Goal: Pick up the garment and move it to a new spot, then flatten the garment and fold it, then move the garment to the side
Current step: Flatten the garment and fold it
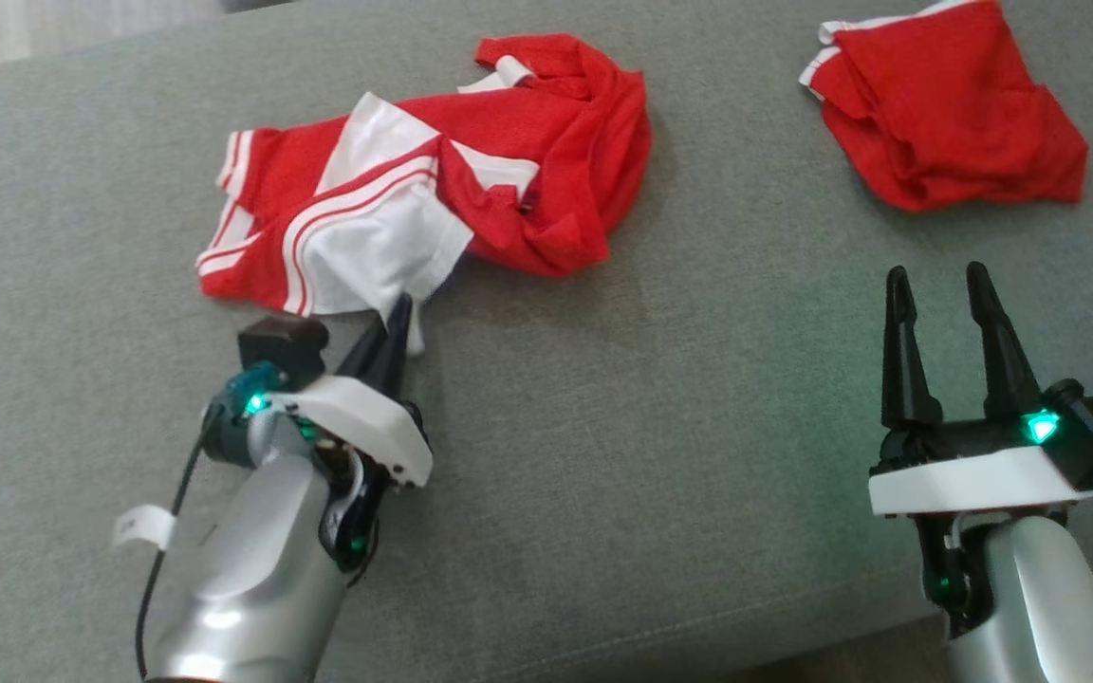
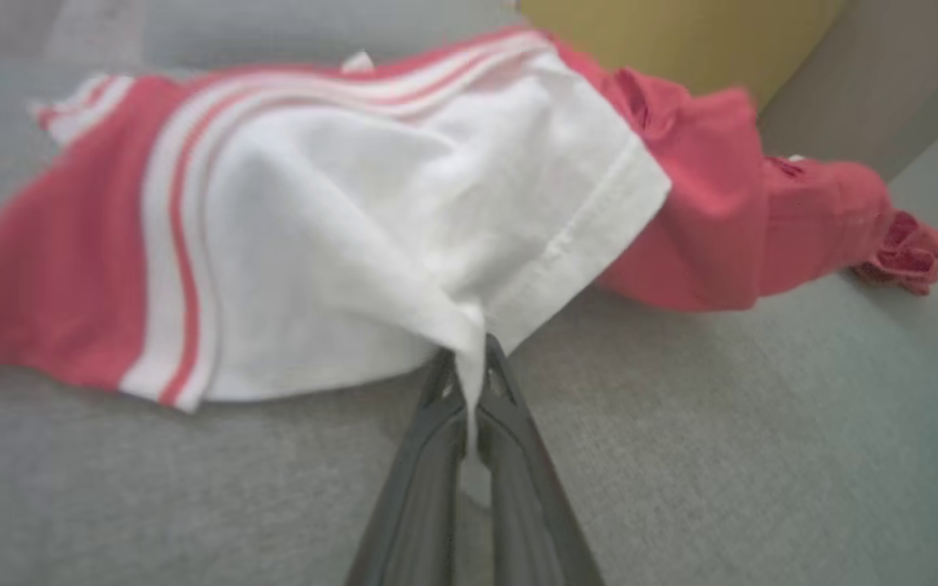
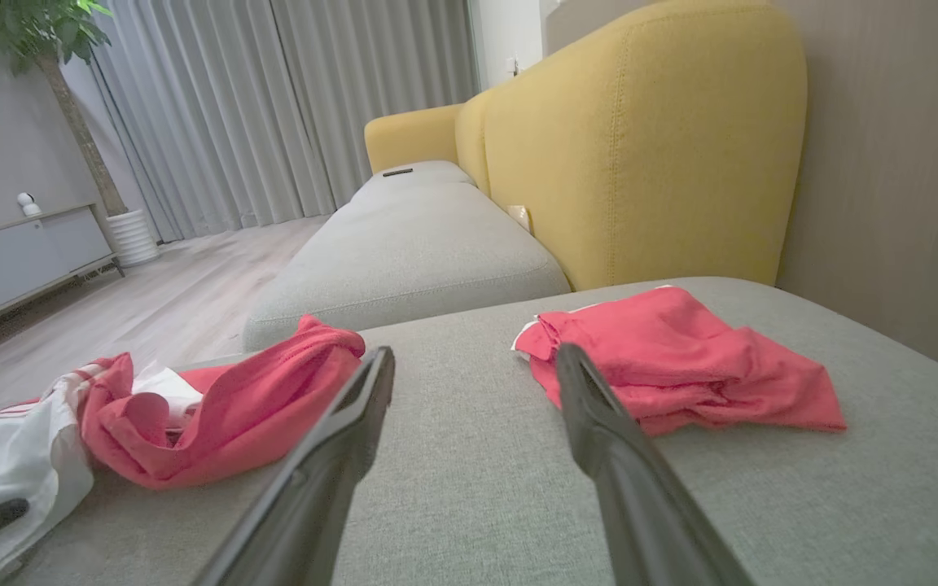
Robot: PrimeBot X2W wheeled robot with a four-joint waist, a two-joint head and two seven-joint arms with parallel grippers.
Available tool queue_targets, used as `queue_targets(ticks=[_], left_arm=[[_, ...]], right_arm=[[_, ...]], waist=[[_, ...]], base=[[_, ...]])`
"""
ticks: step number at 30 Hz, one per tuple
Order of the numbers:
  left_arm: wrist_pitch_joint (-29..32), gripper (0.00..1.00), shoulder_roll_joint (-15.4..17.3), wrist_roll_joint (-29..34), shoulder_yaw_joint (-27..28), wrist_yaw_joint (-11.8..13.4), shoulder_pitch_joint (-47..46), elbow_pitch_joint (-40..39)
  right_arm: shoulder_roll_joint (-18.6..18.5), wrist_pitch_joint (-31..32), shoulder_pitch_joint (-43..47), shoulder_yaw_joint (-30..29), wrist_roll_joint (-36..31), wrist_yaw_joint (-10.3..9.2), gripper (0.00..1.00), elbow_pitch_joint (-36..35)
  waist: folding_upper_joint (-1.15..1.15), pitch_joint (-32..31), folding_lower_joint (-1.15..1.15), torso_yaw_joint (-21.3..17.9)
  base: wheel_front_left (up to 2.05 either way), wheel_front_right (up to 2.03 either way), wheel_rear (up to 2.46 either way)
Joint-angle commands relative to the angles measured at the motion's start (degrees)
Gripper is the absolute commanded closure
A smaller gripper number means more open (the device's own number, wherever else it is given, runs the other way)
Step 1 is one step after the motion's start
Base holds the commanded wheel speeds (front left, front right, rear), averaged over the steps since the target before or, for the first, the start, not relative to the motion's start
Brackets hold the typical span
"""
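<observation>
Garment: red-and-white jersey (image 1: 471, 180), crumpled on the grey cushion (image 1: 660, 427), left of centre in the head view, with the red part heaped toward the right.
Left gripper (image 2: 469, 358): clamped on the white hem corner (image 2: 518, 285) at the jersey's near edge, with a thin fold of cloth caught between both fingers. Tips low over the cushion; contact with it impossible to tell.
Right gripper (image 1: 935, 280): spread wide, holding nothing, over bare cushion. Well apart from the jersey, near but clear of the second red garment (image 1: 945, 104).
Step in hand, as judged: flattening, with the grasp made and the bulk of the cloth not raised.
Grip: probably a shallow bite on one corner only. Worth a gentle first pull as a test, then a deeper regrasp at any sign of slipping.
Pull: low and slow across the cushion, to spread the cloth without dragging the heap.
Height: low enough for the red part to stay on the cushion.
Landing spot for the corner: open cushion beside the jersey, away from the second red garment to avoid tangling.
Right arm: best kept out of the way, ready for an opposite corner during flattening.
</observation>
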Motion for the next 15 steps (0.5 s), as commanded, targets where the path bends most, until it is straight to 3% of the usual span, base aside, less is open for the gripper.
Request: queue_targets(ticks=[1, 15], left_arm=[[-0.3, 1.0, 0.7, 1.0, 2.9, 0.2, -0.7, -3.1], [-0.3, 1.0, 2.7, 9.8, 13.3, 1.0, 6.5, -19.2]], right_arm=[[-0.2, -0.5, -1.2, 1.0, -0.2, -0.04, 0.0, -2.1], [-0.2, -0.5, -0.2, 1.2, 0.3, -0.04, 0.0, -0.9]], waist=[[0.0, -0.7, 0.0, 0.9], [0.0, -6.1, 0.0, 7.6]], base=[[0.0, 0.0, 0.0], [0.0, 0.0, 0.0]])
